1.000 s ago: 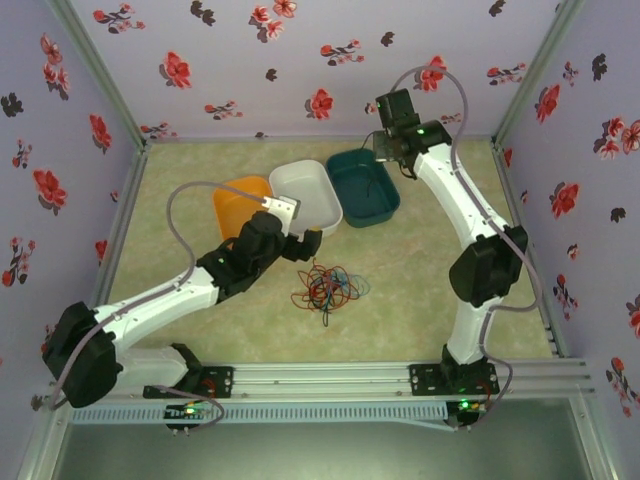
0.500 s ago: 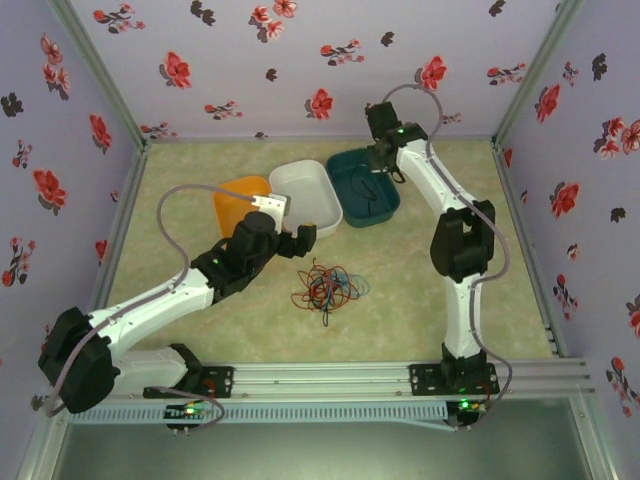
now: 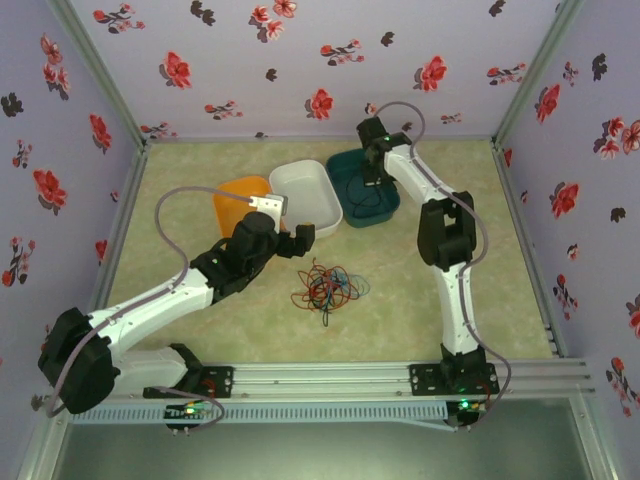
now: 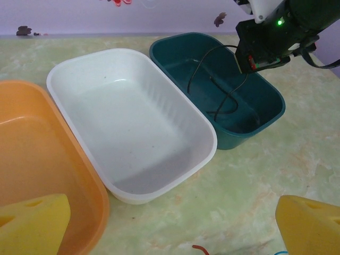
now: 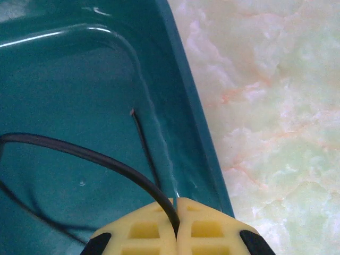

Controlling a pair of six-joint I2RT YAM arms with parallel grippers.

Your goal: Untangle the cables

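A pale green marbled table (image 3: 420, 290) sits inside lilac walls (image 3: 250, 60) printed with red flowers. Three trays stand in a row at the far side: an orange tray (image 3: 232, 196) on the left, a white tray (image 3: 305, 192) in the middle and a teal tray (image 3: 378, 208) on the right.

The cables (image 3: 325, 287), a loose knot of red, blue and dark wires, lie on the table near the middle, in front of the white tray. The left gripper (image 3: 296, 241) hovers just to the far left of that knot with its yellow fingers spread wide and nothing between them.

The right gripper (image 5: 176, 203) reaches down into the teal tray. Its fingertips are pressed together on a black cable (image 5: 95, 156), which curls across the tray floor.

The step in hand looks like dropping one separated cable into its tray. The next move probably calls for the right fingers to part so the black cable falls free. The left arm would then lower onto the knot and pinch a single strand, not the whole bundle.
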